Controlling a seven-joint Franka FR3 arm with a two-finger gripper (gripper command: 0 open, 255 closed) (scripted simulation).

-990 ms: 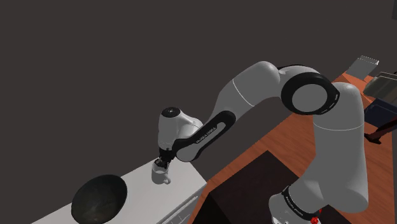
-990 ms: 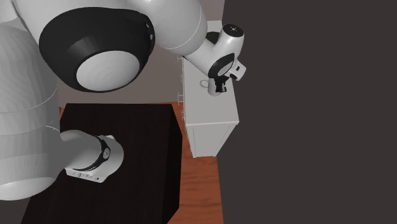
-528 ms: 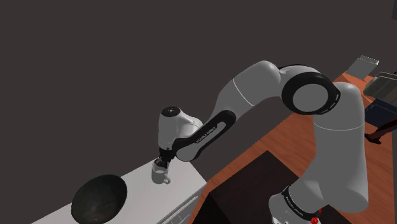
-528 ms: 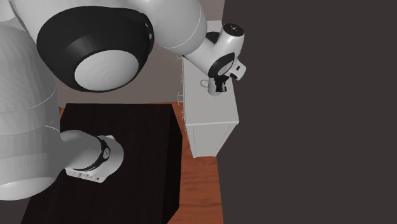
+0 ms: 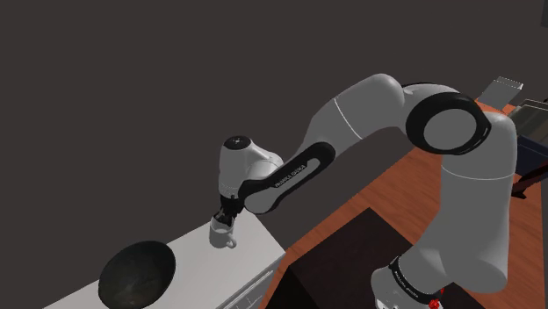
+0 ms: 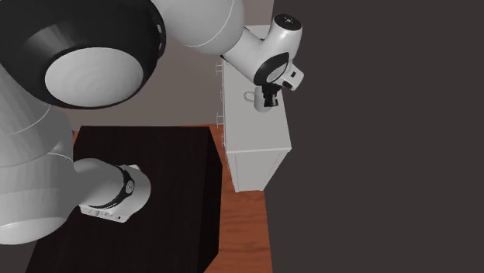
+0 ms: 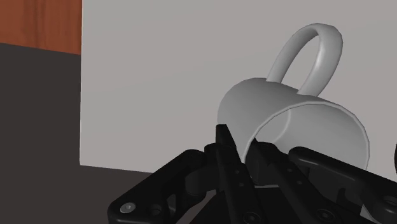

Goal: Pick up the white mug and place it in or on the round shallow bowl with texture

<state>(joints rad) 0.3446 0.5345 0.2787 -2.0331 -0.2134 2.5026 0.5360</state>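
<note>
Looking like a room in a home, sim-rendered: reddish wood floor (image 6: 244, 233) running across the lower middle, white cabinet (image 6: 256, 159) standing against a plain dark wall (image 5: 132, 88), bits of household furniture (image 5: 505, 90) showing at the shoulder view's upper right.

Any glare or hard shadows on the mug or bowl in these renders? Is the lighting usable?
Shoulder view: dim, flat light; the dark bowl shows only a faint sheen, no glare. Wrist view: the mug is softly shaded grey, and I can see no cast shadow on the pale cabinet top. Second exterior view: the arm is evenly lit, no hotspots.
</note>
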